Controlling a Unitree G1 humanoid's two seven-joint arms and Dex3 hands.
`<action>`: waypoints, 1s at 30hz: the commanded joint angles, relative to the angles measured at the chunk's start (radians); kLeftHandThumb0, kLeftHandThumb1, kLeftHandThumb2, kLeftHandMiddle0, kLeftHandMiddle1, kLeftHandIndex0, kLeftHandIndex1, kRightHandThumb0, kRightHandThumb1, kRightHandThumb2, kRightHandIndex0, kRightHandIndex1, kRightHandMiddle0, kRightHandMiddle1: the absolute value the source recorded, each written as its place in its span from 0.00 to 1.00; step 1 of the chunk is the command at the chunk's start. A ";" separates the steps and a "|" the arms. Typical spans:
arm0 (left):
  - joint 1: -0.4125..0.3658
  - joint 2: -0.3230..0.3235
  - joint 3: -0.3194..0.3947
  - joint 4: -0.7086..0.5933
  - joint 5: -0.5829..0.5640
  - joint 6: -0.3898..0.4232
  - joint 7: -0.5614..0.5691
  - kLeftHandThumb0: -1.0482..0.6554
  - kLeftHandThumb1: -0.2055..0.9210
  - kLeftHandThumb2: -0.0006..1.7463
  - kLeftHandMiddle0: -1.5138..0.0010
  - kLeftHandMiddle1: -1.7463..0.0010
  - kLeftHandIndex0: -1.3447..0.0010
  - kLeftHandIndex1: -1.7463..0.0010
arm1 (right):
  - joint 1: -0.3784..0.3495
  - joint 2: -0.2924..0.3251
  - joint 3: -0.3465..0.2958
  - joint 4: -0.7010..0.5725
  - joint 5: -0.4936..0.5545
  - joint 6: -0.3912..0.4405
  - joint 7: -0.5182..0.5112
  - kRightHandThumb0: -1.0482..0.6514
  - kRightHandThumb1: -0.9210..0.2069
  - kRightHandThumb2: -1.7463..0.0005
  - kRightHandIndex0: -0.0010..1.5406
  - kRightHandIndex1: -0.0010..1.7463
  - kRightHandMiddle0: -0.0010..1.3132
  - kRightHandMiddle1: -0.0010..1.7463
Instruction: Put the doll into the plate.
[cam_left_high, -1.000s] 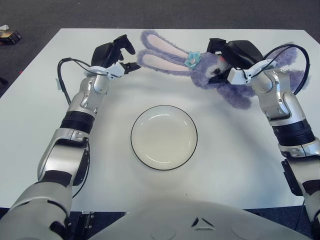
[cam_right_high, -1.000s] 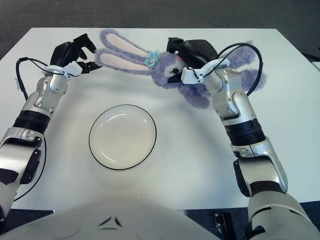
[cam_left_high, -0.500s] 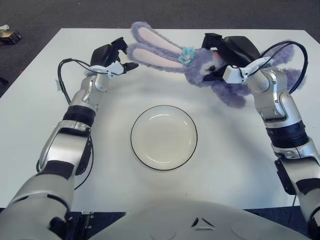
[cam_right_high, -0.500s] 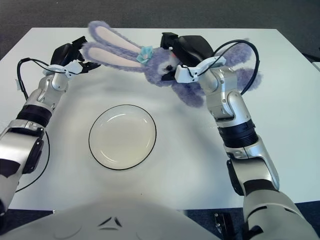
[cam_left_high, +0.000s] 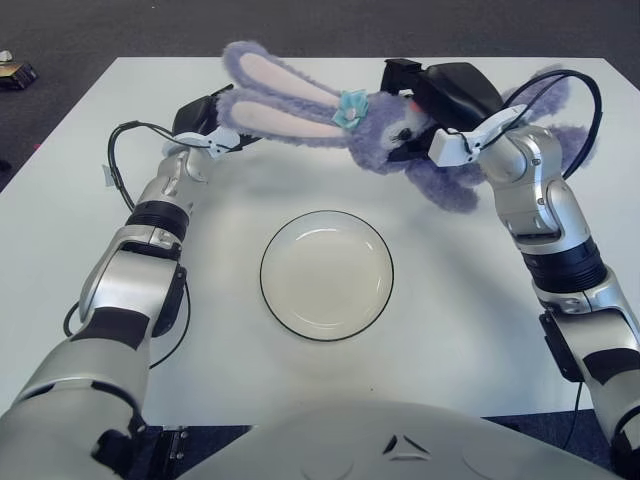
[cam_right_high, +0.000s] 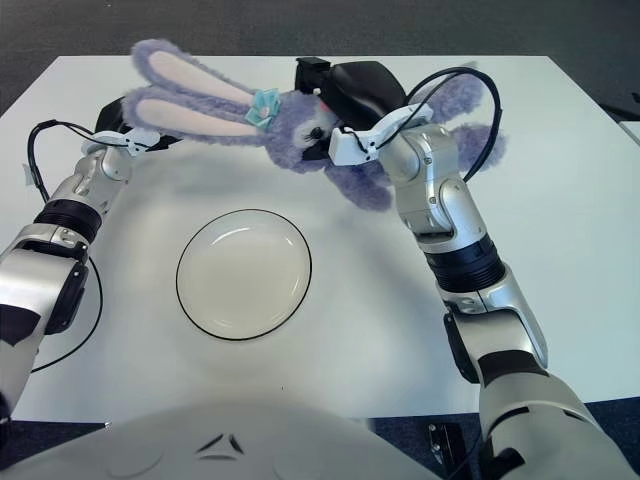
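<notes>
**Doll carried leftward, above the far side of the table, plate still bare**

On the left, the left hand (cam_left_high: 205, 125) now sits tucked under the tips of the doll's long ears, which over the last second have slid across to cover most of it; whether its fingers are curled or spread I cannot tell. In the middle, the purple rabbit doll (cam_left_high: 390, 140) has shifted left and a little away from the robot, and it appears lifted off the white table (cam_left_high: 480, 330). It is beyond the plate (cam_left_high: 326, 275), not over it. On the right, the right hand (cam_left_high: 440, 100) is clamped on the doll's head and has travelled left with it.

So the carry is under way; lowering toward the plate is, I judge, still to come.

Count: one doll, one plate, two hands, one table.
</notes>
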 joint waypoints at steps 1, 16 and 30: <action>0.017 0.070 0.025 -0.015 -0.027 -0.044 0.014 0.40 1.00 0.14 0.56 0.18 0.63 0.18 | -0.046 0.026 0.024 0.029 0.015 -0.054 -0.018 0.56 0.19 0.70 0.61 1.00 0.54 1.00; 0.122 0.172 0.072 -0.180 -0.044 -0.032 0.078 0.40 1.00 0.14 0.56 0.17 0.63 0.18 | -0.064 0.081 0.044 0.043 0.039 -0.099 -0.008 0.57 0.19 0.71 0.60 1.00 0.53 1.00; 0.173 0.195 0.088 -0.235 -0.041 0.010 0.092 0.40 1.00 0.14 0.56 0.17 0.63 0.18 | -0.063 0.098 0.059 0.042 0.121 -0.197 0.029 0.58 0.20 0.70 0.59 1.00 0.51 1.00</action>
